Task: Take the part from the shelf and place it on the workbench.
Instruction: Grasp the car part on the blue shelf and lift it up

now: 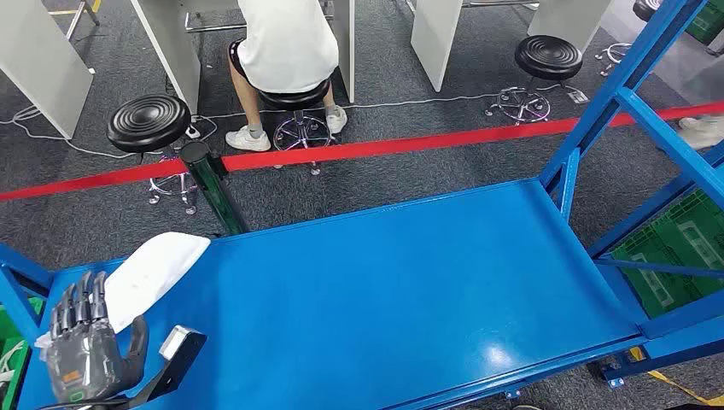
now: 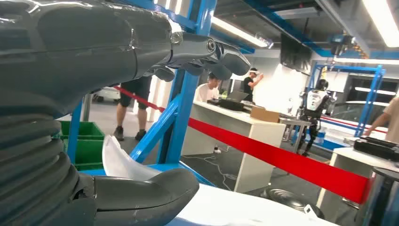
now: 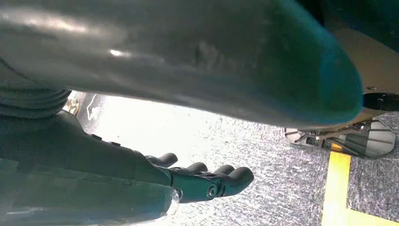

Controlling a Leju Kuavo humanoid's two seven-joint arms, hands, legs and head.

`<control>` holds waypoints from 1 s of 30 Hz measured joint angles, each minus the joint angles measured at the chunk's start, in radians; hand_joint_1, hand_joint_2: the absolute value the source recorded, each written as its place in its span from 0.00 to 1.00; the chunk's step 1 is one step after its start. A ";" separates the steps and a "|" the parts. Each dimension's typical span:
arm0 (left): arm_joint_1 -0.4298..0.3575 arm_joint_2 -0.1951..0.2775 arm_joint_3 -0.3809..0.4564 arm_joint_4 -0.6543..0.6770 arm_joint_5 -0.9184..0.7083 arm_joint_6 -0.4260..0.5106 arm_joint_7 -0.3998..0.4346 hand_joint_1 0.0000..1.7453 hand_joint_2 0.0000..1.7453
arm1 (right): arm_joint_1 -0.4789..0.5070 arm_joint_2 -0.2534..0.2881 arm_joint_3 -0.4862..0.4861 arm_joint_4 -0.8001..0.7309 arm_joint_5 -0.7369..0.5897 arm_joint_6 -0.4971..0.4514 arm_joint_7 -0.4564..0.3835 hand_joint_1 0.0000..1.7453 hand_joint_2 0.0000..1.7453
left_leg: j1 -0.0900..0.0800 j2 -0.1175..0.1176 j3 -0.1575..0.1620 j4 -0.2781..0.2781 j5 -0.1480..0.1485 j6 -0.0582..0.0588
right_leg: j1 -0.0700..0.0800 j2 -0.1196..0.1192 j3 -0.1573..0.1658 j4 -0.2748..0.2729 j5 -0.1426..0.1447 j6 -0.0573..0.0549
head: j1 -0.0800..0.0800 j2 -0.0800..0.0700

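Observation:
A white curved part [image 1: 155, 273] lies on the left end of the blue shelf surface [image 1: 410, 290]. My left hand [image 1: 85, 346] stands just in front of it, fingers spread and pointing up, its fingertips [image 1: 81, 290] beside the part's near edge. In the left wrist view the part [image 2: 121, 162] shows in the gap between the thumb [image 2: 141, 194] and the outstretched fingers [image 2: 207, 51], and nothing is gripped. My right hand [image 3: 197, 181] hangs over the grey carpet, its fingers loosely extended and holding nothing.
A red barrier tape [image 1: 401, 145] on a black post [image 1: 209, 184] runs behind the shelf. Beyond it are black stools [image 1: 149, 121], white desks and a seated person [image 1: 286, 51]. Blue frame uprights [image 1: 598, 111] and green crates [image 1: 683, 248] stand at the right.

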 joint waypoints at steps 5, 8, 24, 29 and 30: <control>0.000 -0.012 0.018 0.010 0.029 0.000 -0.002 0.00 1.00 | 0.000 0.001 -0.001 0.000 0.018 0.001 0.002 0.00 0.00 | 0.000 0.000 0.000 0.000 0.000 0.000 | 0.000 0.000 0.000 0.000 0.000 0.000 | 0.000 0.000; -0.004 -0.014 0.017 0.035 0.070 0.000 0.011 0.00 1.00 | 0.000 0.002 -0.001 0.000 0.023 0.003 0.002 0.00 0.00 | 0.000 0.000 0.000 0.000 0.000 0.000 | 0.000 0.000 0.000 0.000 0.000 0.000 | 0.000 0.000; -0.044 -0.006 0.009 0.229 0.243 0.000 -0.052 0.00 1.00 | -0.001 0.002 -0.002 0.000 0.051 0.019 0.002 0.00 0.00 | 0.000 -0.002 0.000 0.000 0.000 0.000 | 0.000 0.000 0.000 0.000 0.000 0.000 | 0.000 0.000; -0.083 0.006 0.007 0.330 0.329 0.011 -0.062 0.00 1.00 | -0.001 0.001 -0.002 0.000 0.057 0.022 0.002 0.00 0.00 | 0.000 -0.001 0.001 0.000 0.000 0.000 | 0.000 -0.001 0.001 0.000 0.000 0.000 | 0.000 0.000; -0.090 0.008 0.006 0.344 0.339 0.012 -0.064 0.00 1.00 | -0.001 0.001 -0.002 0.000 0.058 0.022 0.002 0.00 0.00 | 0.000 -0.001 0.001 0.000 0.000 0.000 | 0.000 -0.001 0.001 0.000 0.000 0.000 | 0.000 0.000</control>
